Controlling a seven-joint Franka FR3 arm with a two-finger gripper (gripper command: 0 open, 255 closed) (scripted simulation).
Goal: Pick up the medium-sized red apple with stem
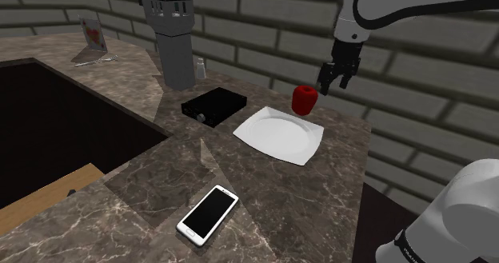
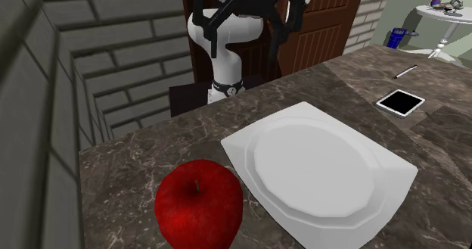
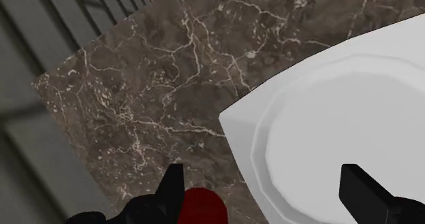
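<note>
Hand (image 1: 333,84) aloft, fingers (image 3: 171,186) apart

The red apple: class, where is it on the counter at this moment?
In the shoulder view the red apple stands on the marble counter by the brick wall, beside the far corner of the white plate, right of the black box.

The brown stone surface (image 1: 264,181) has thin white lines all over. On it sit a red apple (image 1: 304,99), a white plate (image 1: 280,133) just beside it, a black box (image 1: 213,105) and a phone (image 1: 208,213) lying flat.
</note>
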